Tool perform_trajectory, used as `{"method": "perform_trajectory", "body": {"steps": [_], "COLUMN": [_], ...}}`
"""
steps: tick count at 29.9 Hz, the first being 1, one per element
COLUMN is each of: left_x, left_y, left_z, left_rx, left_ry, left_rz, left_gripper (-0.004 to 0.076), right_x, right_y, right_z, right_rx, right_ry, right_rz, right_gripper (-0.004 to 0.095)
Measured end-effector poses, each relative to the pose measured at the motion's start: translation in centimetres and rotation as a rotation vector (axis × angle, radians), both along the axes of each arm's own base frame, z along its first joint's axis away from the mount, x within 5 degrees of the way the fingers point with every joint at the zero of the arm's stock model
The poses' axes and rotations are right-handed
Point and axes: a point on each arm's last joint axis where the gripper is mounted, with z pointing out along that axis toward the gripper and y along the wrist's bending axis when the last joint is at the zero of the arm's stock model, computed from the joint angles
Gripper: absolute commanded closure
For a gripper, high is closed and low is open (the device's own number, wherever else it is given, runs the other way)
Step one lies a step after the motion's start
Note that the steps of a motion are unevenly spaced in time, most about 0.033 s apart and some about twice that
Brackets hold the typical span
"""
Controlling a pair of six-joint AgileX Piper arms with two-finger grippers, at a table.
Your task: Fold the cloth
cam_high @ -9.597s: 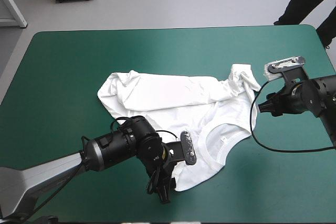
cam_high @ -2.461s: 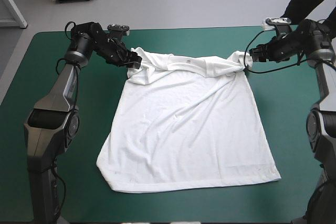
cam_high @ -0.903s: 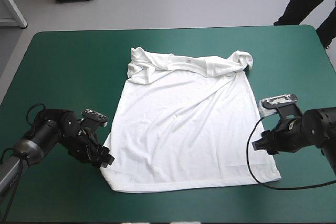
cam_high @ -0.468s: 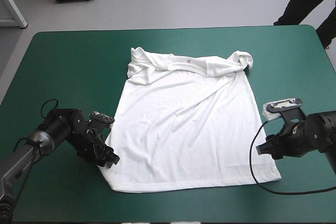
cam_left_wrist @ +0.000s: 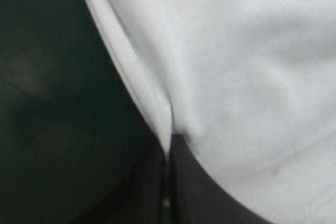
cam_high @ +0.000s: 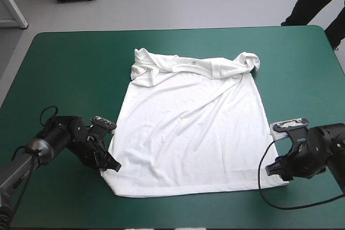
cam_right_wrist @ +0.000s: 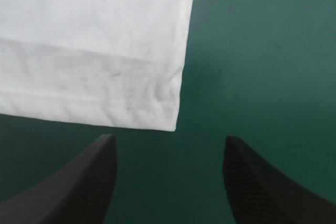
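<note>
One T-shirt (cam_high: 188,127): spread flat, mid-table, nearer the right edge than the left; hem toward the near edge, collar end (cam_high: 194,65) bunched and rolled toward the far edge.
Handling: my read is light, thin, fully limp. No stiffness, so it will sag and drape from any pinch. It may drag on the cover rather than slide freely. Not fragile.
Where to hold: the two near hem corners. The doubled, stitched hem gives more to bite than a single layer.
Left gripper (cam_high: 110,165): at the T-shirt's left side edge, close to the near-left hem corner.
Left fingers (cam_left_wrist: 194,192): pressed together in one arch, a thin fold of white cloth pinched between them.
Right gripper (cam_high: 274,169): at the near-right hem corner (cam_right_wrist: 170,121).
Right fingers (cam_right_wrist: 79,187): wide apart, holding nothing. The corner lies flat just ahead between the tips, untouched.
Risk: the right side is not gripped yet, and a one-sided lift would skew the fold.
Table (cam_high: 64,68): teal-green cover, matte, flat.
Room: wide bare cover toward the left edge, less toward the right. A narrow strip separates the hem from the near edge.
</note>
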Motion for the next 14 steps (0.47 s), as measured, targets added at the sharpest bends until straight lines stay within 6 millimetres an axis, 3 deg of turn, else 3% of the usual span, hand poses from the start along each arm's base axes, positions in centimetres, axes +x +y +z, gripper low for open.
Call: {"method": "perform_trajectory", "body": {"steps": [7,14], "left_x": [-0.3,-0.7], "left_y": [-0.6,-1.6], "left_z": [0.0,0.0], "left_rx": [-0.024,-0.022], "left_ry": [0.019,0.023], "left_rz": [-0.022,-0.072], "left_gripper": [0.0746,0.0746], "right_x": [-0.6,0.8], "right_y": [-0.1,0.2], "right_z": [-2.0,-3.3], "right_rx": [-0.009,-0.007], "right_ry": [0.056,0.076], "right_rz": [-0.002,-0.001], "right_gripper": [0.0345,0.0345]}}
